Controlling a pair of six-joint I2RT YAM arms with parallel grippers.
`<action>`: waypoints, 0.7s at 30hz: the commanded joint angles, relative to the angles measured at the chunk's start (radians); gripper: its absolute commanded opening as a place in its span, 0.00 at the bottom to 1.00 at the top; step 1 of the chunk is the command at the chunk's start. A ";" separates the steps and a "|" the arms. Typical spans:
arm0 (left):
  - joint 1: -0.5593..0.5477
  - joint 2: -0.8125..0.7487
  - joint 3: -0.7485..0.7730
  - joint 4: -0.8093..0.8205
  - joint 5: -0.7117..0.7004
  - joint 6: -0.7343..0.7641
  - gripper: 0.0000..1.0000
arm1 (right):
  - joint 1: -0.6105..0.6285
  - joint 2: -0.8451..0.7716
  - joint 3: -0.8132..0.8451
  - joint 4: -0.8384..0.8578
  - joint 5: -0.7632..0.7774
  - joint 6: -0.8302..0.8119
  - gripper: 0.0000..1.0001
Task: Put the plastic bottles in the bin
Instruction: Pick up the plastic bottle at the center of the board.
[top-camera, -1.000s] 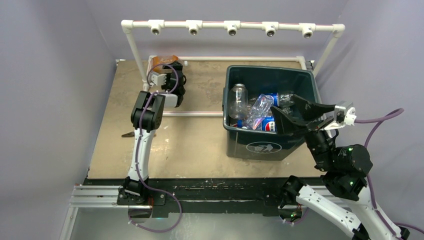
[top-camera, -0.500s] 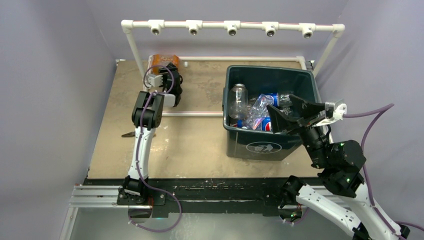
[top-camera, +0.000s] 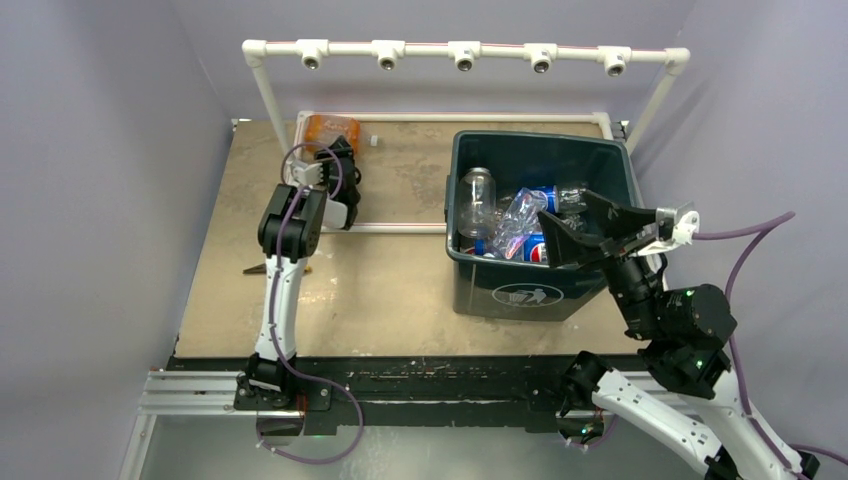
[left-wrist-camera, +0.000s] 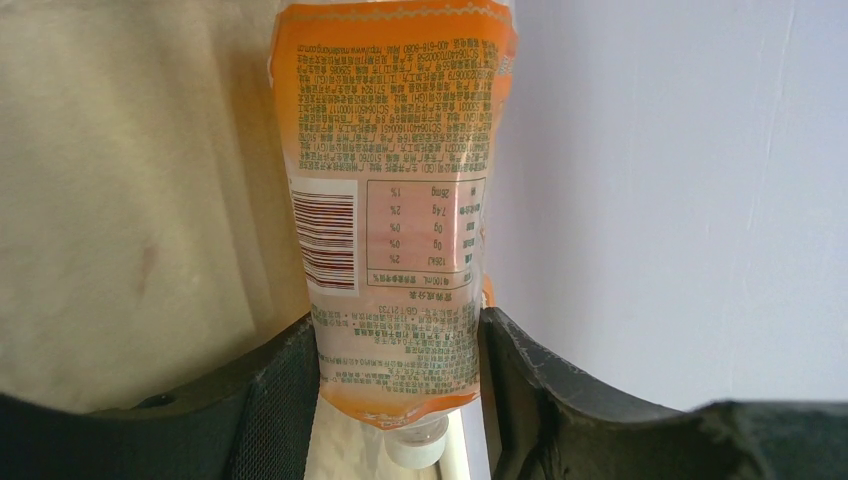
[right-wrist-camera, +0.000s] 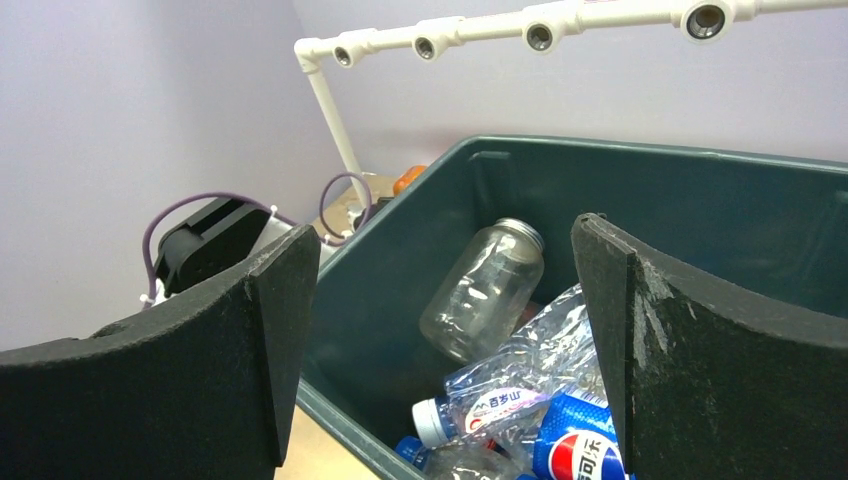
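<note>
At the far left corner of the worn tan desk (top-camera: 400, 290), the left gripper (top-camera: 339, 150) has its black jaws clenched on the cap end of an orange-labelled clear plastic bottle (top-camera: 332, 128), which lies on the surface close to the far edge. The left wrist view shows the bottle (left-wrist-camera: 395, 200) held between the two fingers (left-wrist-camera: 280, 400), its barcode and printed table facing the camera and its white cap (left-wrist-camera: 415, 450) pointing back toward the wrist. On the right side of the desk stands the large dark green rectangular plastic bin (top-camera: 540, 138) with a white recycling logo (top-camera: 520, 295) on its near wall. Inside it lie a clear wide-necked plastic bottle (top-camera: 478, 200), a crushed clear bottle (top-camera: 520, 215) and blue-labelled cola bottles (top-camera: 535, 248). The right gripper (top-camera: 566, 204) hangs over the bin's near right corner, jaws released, spread wide and holding nothing. A white pipe frame (top-camera: 460, 50) spans the far edge.
</note>
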 joint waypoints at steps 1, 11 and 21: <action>-0.025 -0.068 -0.142 0.062 0.019 0.014 0.00 | -0.004 -0.028 0.003 0.010 0.006 0.016 0.96; -0.134 -0.388 -0.543 0.286 -0.004 0.024 0.00 | -0.003 -0.020 0.000 0.035 -0.026 0.068 0.96; -0.215 -0.859 -0.927 0.231 -0.041 0.135 0.00 | -0.004 -0.006 -0.003 0.076 -0.093 0.112 0.97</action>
